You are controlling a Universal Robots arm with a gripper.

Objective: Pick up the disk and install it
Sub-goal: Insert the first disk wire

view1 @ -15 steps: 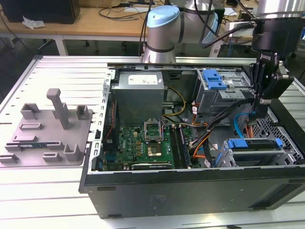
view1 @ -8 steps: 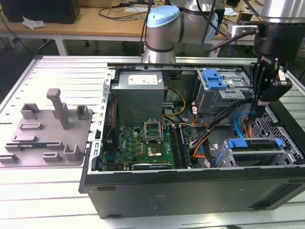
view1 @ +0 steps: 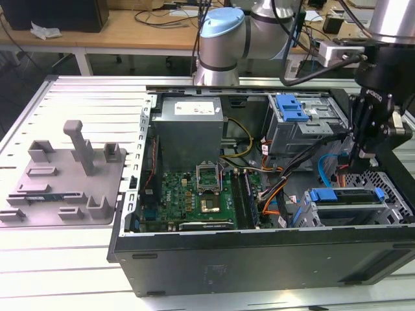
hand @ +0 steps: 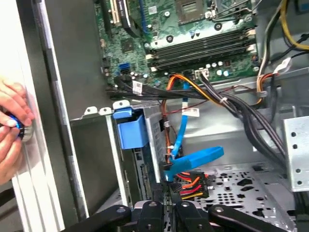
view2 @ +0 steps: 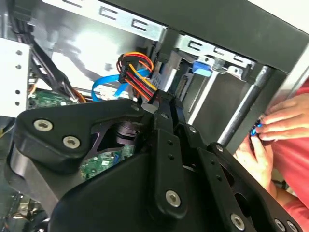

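Nearest is the black wall of the case (view1: 259,253), which lies open on a slotted metal table (view1: 78,265). Just behind that wall, at the exterior view's right, the disk (view1: 345,201) sits seated in its cage. Its long axis runs left to right and its blue rail faces up.

The claw (view1: 358,162) hangs just on the far side of the disk, over its right half and pointing down into the case, so the disk lies near and slightly below it. In the first wrist view the claw (hand: 168,200) is drawn narrow, with its tips almost together. A plug (hand: 187,182) with red, orange and yellow wires sits right at those tips, beside a blue ribbon cable (hand: 195,157). I cannot tell whether the tips actually nip the plug. The disk's blue rail end (hand: 131,131) stands just beside this bundle.

A person's hands are held clear of the case, beyond its wall, holding something small and blue.

Room is tight here, with cage walls and loose cables close on each side. Farther in are the board (view1: 194,197) and a second cage with a blue latch (view1: 290,107). A grey tray (view1: 65,184) sits on the table well to the left, and the arm (view1: 220,39) rises at the far edge
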